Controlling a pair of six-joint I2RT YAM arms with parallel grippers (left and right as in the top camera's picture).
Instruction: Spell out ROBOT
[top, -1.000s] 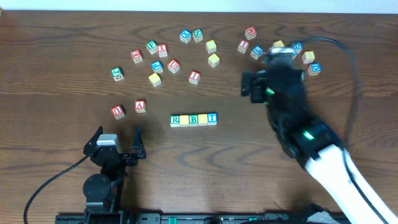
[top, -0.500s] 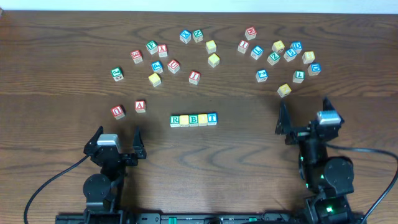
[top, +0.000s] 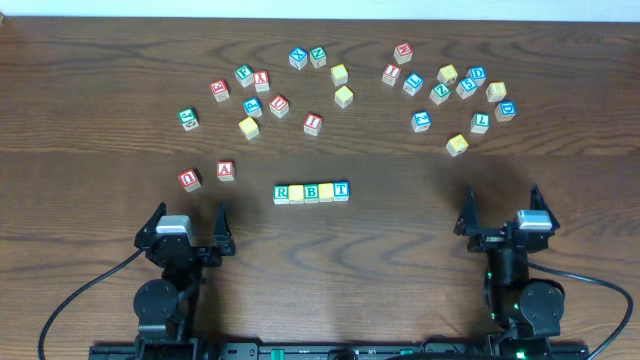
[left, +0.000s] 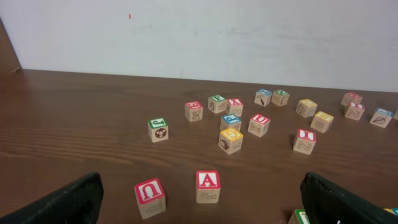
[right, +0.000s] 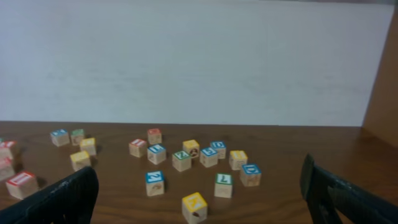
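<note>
**Five cubes in line, both pincers parked wide and empty**

The wooden table (top: 80, 290) carries everything directly. No box, tray or bowl is in view, so nothing sits inside anything. The left pincer (top: 187, 222) and the right pincer (top: 500, 212) are held well above the table at the near edge, each with its jaws spread wide and nothing between them. I read this as a resting stance that leaves the working area uncovered.

Between the two pincers, a little ahead of their tips and nearer the left one, lies the row of five cubes (top: 312, 192), each touching the next. It runs R cube (top: 282, 193), first yellow cube (top: 296, 193), B cube (top: 311, 192), second yellow cube (top: 326, 191), T cube (top: 341, 189). They are pressed together and squared to the table edge, probably so that they read as one word. Plain yellow faces fill the two O places, and no O shows on top. I judge the word laid out in position, though those two letters cannot be confirmed.

The spare cubes (top: 440, 90) lie farther out in a loose arc, with one cluster ahead of each pincer. Just ahead of the left pincer's tips stand the red U cube (top: 190, 179) and the red A cube (top: 226, 170), apart from the row. Nearest ahead of the right pincer is a lone yellow cube (top: 457, 145).
</note>
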